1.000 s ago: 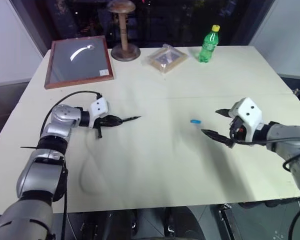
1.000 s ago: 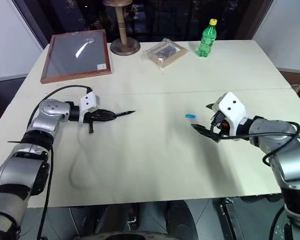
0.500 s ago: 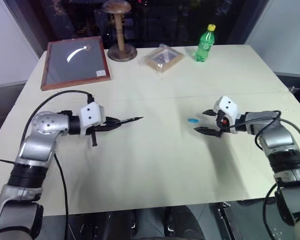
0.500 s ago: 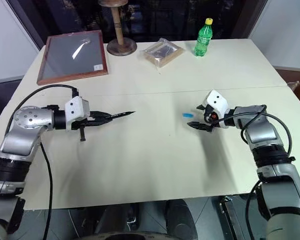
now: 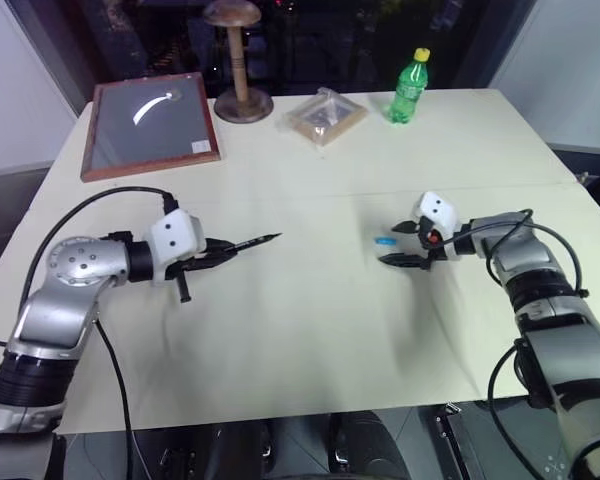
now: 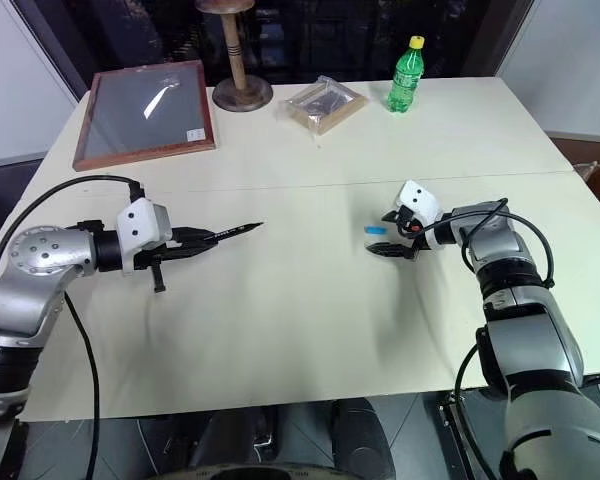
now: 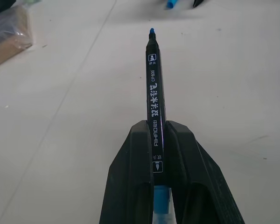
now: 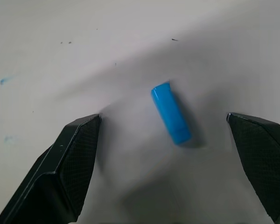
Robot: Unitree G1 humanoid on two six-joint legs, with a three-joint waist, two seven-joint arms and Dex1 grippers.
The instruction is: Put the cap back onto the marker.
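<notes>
The cap (image 8: 171, 113) lies flat on the bench (image 5: 310, 330), between the spread fingers of the right end effector (image 8: 170, 168). Light, hard and likely slippery; pinch it across its middle. The left end effector (image 7: 159, 154) clamps the stiff marker (image 7: 155, 88) near its rear

A lab-like test room: one cream table (image 5: 310, 330) with scattered props before dark glass walls (image 5: 330, 40).

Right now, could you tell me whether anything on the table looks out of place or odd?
Only the cap: it lies loose on the table, off the marker clamped in the left end effector. The open right end effector brackets it. A few faint blue smudges mark the tabletop nearby.
</notes>
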